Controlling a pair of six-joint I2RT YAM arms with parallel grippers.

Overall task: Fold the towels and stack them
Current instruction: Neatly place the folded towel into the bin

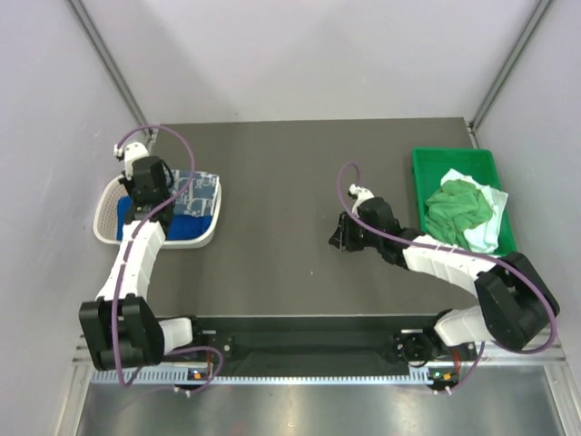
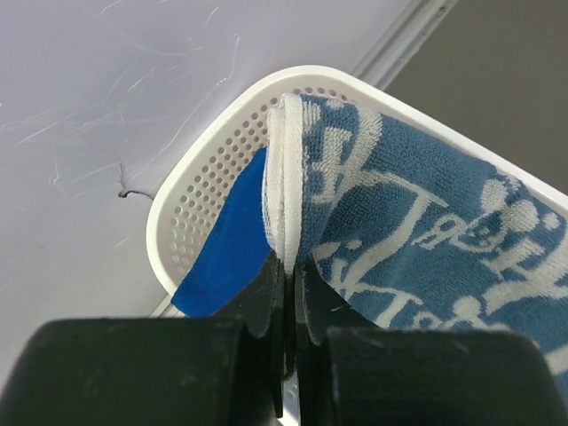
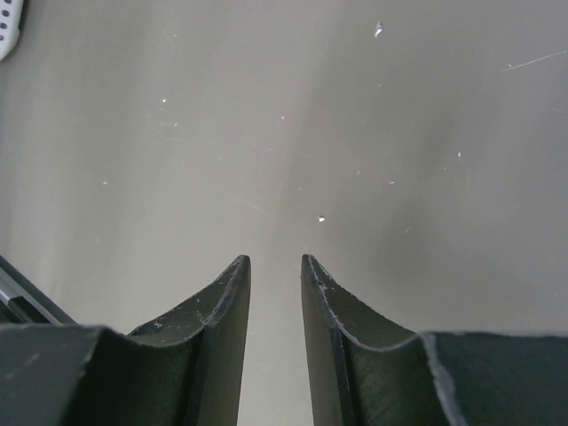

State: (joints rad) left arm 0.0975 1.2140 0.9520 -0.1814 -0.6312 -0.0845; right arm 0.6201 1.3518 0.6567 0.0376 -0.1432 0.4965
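A folded blue-grey towel with white print (image 1: 201,194) lies in the white mesh basket (image 1: 102,218) on top of a royal blue towel (image 1: 187,227). My left gripper (image 1: 152,193) is shut on the printed towel's (image 2: 417,222) folded white edge, over the basket (image 2: 200,182). The blue towel (image 2: 226,253) shows underneath in the left wrist view, just beside my left gripper (image 2: 288,266). A crumpled bright green towel (image 1: 458,207) and a white one (image 1: 487,232) lie in the green tray (image 1: 427,173). My right gripper (image 1: 340,234) is open and empty above the bare tabletop (image 3: 275,262).
The basket stands at the table's left edge, close to the left wall. The green tray stands at the far right edge. The grey tabletop (image 1: 281,182) lies between them. A corner of the basket (image 3: 7,27) shows in the right wrist view.
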